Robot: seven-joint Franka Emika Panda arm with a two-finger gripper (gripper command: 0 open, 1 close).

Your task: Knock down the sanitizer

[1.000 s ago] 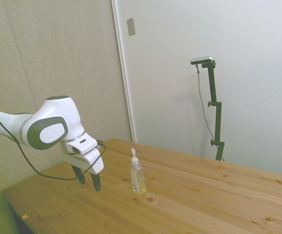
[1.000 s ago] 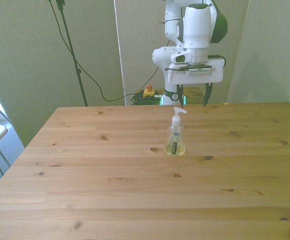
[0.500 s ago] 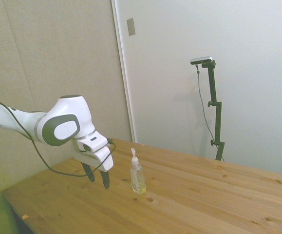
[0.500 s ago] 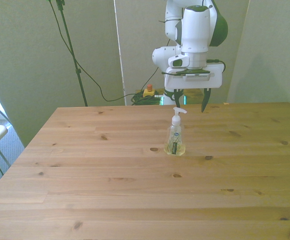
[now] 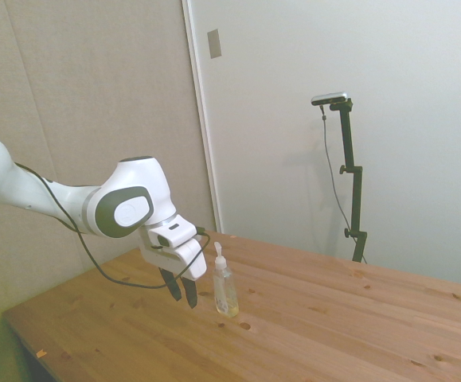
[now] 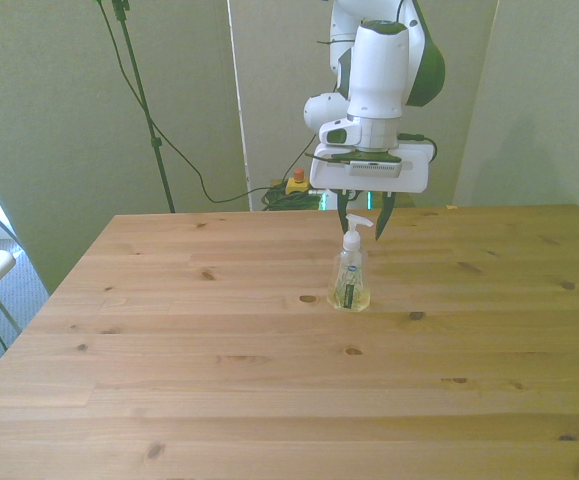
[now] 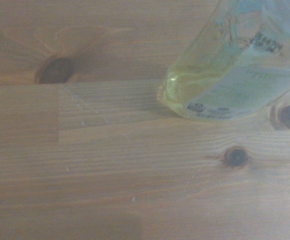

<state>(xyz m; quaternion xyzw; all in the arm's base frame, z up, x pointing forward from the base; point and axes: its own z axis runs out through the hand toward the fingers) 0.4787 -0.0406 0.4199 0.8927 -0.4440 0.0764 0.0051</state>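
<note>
My pincer (image 6: 363,222) open, empty, at twelve o'clock just behind upright sanitizer (image 6: 350,272) on tabletop (image 6: 219,370).

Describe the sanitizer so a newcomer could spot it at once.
On the wooden table, look just in front of the white arm's gripper, a little toward the far edge. The sanitizer stands upright there: a slim clear bottle with yellowish liquid, a white pump top and a pale label. It is the only object on the tabletop.
</note>
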